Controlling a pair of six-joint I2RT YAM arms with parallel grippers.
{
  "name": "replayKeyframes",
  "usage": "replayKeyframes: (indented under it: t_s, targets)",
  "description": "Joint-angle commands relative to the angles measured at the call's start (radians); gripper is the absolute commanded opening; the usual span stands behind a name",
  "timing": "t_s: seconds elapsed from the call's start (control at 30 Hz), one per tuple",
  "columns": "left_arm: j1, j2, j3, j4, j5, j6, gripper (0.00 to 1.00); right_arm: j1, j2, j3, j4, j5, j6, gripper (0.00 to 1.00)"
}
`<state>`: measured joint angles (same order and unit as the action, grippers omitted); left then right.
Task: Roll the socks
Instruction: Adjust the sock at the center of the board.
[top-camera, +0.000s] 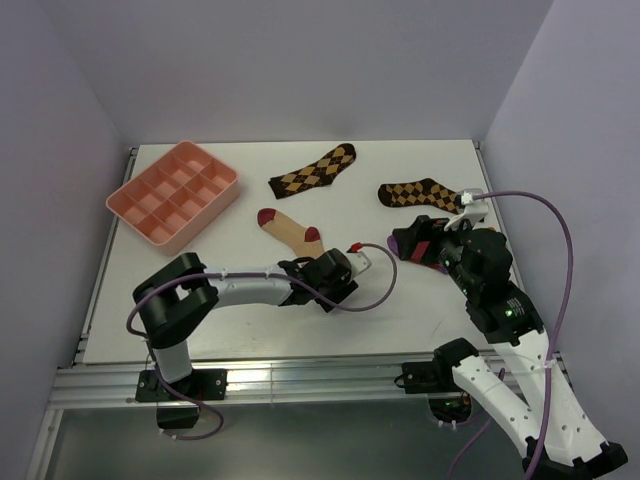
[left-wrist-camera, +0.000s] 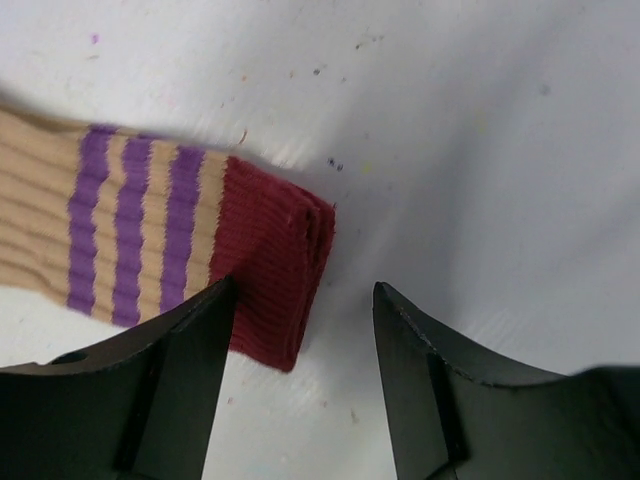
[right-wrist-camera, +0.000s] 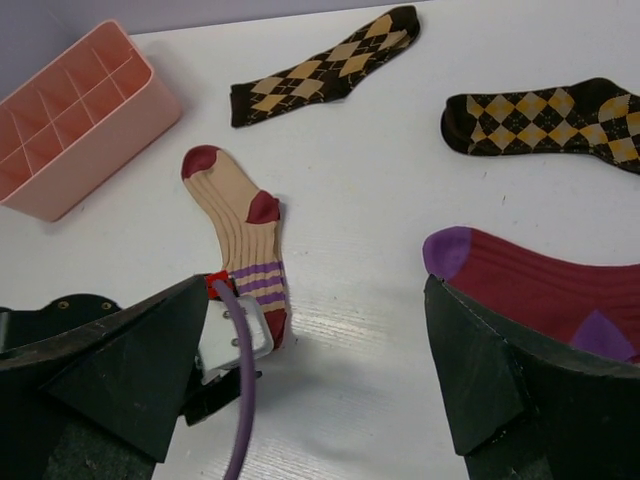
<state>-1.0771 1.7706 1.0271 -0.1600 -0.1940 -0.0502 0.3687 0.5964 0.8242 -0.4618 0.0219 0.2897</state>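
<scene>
The tan sock (top-camera: 288, 229) lies flat near the middle of the surface (top-camera: 420, 310), with its maroon toe toward the far left and its striped cuff toward the near right. The left gripper (left-wrist-camera: 305, 288) is low over that cuff with its jaws released. The folded maroon edge sits in the gap, touching or just beside one finger (the wrist view does not settle which), while the other finger stands apart over bare surface. The crimson sock (right-wrist-camera: 545, 290) lies to the right with its purple toe pointing left; the right arm covers the rest in the top view. The right gripper (right-wrist-camera: 315, 285) hovers above it, jaws spread wide, grasping nothing. A dark argyle sock (top-camera: 312, 170) lies farther back, a second argyle sock (top-camera: 420, 193) lies to its right, and a pink divided tray (top-camera: 175, 190) sits at the far left.
</scene>
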Motion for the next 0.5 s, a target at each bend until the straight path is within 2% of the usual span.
replayKeyframes:
  t_s: [0.0,0.2,0.37,0.47]
  targets:
    - [-0.007,0.062,0.068,0.037,0.044,-0.027,0.63,0.006,-0.014,0.004,0.002,0.026,-0.018,0.95]
    - [-0.006,0.144,0.168,0.06,0.062,-0.039,0.61,0.006,-0.018,0.004,-0.005,0.038,-0.023,0.95]
    - [0.0,0.17,0.267,0.033,0.019,-0.034,0.67,0.004,-0.021,0.012,-0.015,0.039,-0.027,0.95]
    - [0.002,0.127,0.261,0.022,-0.019,-0.011,0.7,0.006,-0.033,0.018,-0.021,0.047,-0.034,0.94]
